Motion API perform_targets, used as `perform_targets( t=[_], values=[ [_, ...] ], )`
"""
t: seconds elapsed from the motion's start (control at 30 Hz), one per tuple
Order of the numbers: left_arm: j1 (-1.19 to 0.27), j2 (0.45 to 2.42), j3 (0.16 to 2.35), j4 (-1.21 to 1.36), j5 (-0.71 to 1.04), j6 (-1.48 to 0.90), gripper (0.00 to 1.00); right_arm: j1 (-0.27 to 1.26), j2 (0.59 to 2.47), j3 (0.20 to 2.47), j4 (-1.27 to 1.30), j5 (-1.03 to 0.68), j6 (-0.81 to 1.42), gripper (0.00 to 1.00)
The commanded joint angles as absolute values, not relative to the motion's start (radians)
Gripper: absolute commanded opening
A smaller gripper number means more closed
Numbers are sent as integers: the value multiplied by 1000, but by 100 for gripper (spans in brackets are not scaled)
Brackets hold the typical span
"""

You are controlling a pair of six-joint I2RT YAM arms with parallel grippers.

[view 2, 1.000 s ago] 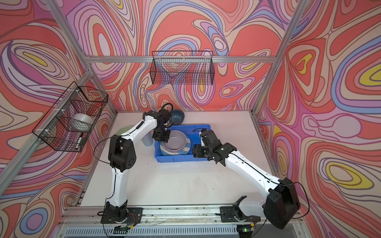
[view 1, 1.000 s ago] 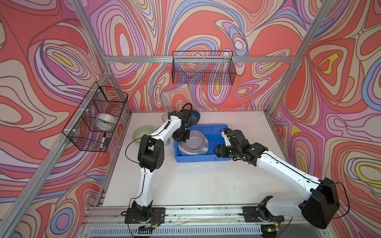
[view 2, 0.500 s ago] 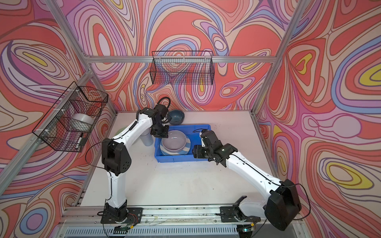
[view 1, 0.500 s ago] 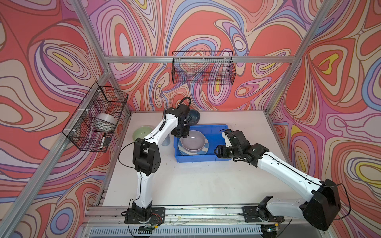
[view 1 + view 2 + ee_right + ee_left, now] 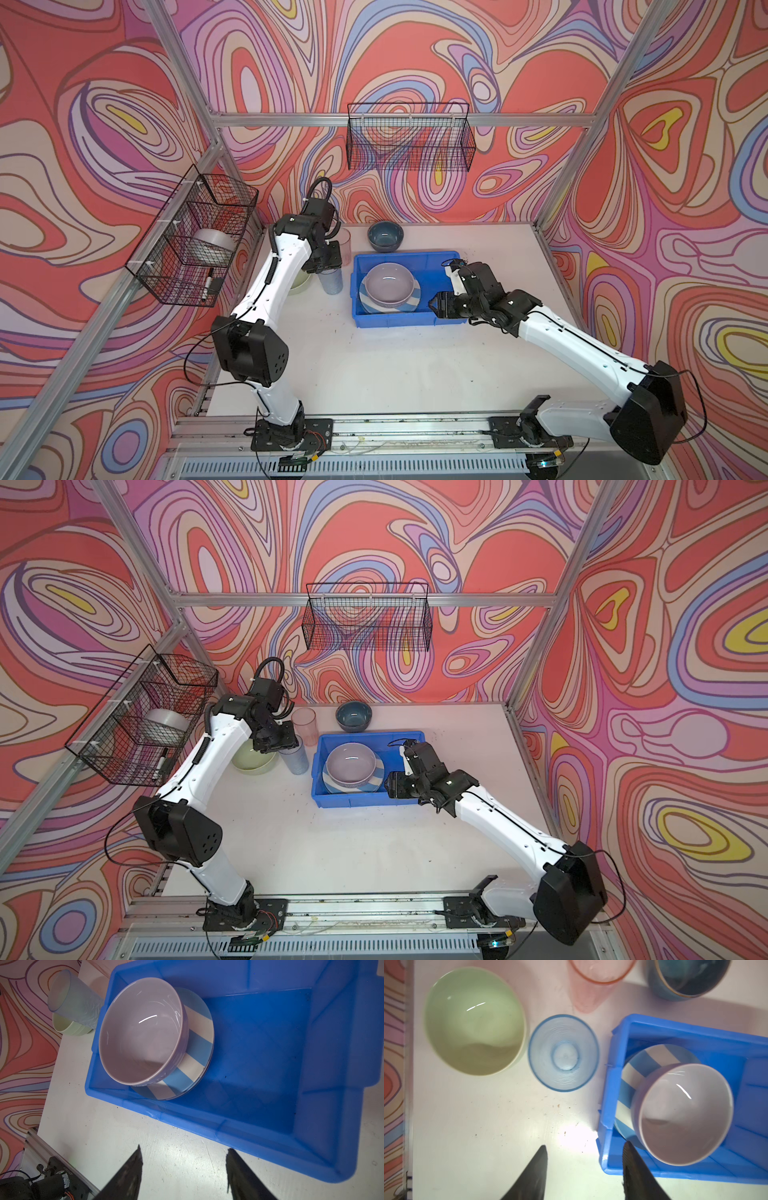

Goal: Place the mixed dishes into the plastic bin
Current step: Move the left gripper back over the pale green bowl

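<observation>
**Risks.** The bluish tumbler (image 5: 563, 1053) stands upright on the bench (image 5: 374, 374), mid-frame in the left wrist view. It has the pale green bowl (image 5: 474, 1021) close on its left and the plastic bin (image 5: 610, 1088) close on its right. The pinkish tumbler (image 5: 593, 982) is just above it. In so tight a cluster, a descent by the left tool (image 5: 584, 1145) onto either tumbler would likely clip a neighbour or the bin's rim. The cups are tall and look light, so a glancing finger would probably tip or skid them. The bin's left half is taken by a lilac-grey bowl (image 5: 390, 282) sitting on a striped plate (image 5: 411, 304). A dish dropped there could knock the bowl or ride up on it. The bin's right half is bare and judged the safer target. The dark blue-grey bowl (image 5: 385, 236) sits on the bench behind the bin, upper centre.

**Pose.** In both top views the left arm (image 5: 270, 286) reaches up-frame with its wrist bent down. Its tool hovers above the tumbler cluster, jaws parted with nothing between them. The right arm (image 5: 561, 336) stretches in from lower right. The right tool (image 5: 184, 1148) is well above bare bench just short of the bin's near wall, jaws apart and empty.
</observation>
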State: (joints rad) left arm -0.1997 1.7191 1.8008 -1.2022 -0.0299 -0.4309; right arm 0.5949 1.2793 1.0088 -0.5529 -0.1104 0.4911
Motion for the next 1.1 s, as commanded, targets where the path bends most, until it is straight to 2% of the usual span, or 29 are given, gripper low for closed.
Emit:
perform_targets(
  t=[0.0, 0.03, 0.07, 0.1, 0.2, 0.4, 0.5, 0.77, 0.9, 1.07],
  values=[
    [-166, 1662, 1761, -1198, -79, -461, 55, 593, 1288, 994, -527, -121, 484, 65],
    [-154, 1651, 1746, -1197, -92, -467, 61, 594, 1291, 993, -525, -123, 486, 65],
    [-140, 1636, 1726, -1189, -107, -472, 73, 593, 1296, 995, -523, -124, 486, 65],
    [-130, 1622, 1702, -1174, -128, -474, 80, 593, 1300, 997, -519, -128, 486, 65],
    [-109, 1590, 1643, -1144, -179, -481, 85, 593, 1308, 1000, -507, -135, 488, 66],
    [-80, 1570, 1541, -1098, -302, -510, 81, 594, 1322, 1007, -508, -138, 485, 66],
    [-36, 1582, 1499, -1084, -287, -535, 76, 593, 1315, 999, -506, -140, 485, 66],
    [29, 1631, 1387, -950, -249, -558, 71, 593, 1314, 982, -493, -143, 485, 66],
    [29, 1713, 1418, -931, -258, -563, 69, 594, 1320, 982, -488, -152, 485, 66],
    [32, 1804, 1463, -936, -273, -585, 71, 592, 1307, 964, -476, -155, 493, 66]
  ],
)
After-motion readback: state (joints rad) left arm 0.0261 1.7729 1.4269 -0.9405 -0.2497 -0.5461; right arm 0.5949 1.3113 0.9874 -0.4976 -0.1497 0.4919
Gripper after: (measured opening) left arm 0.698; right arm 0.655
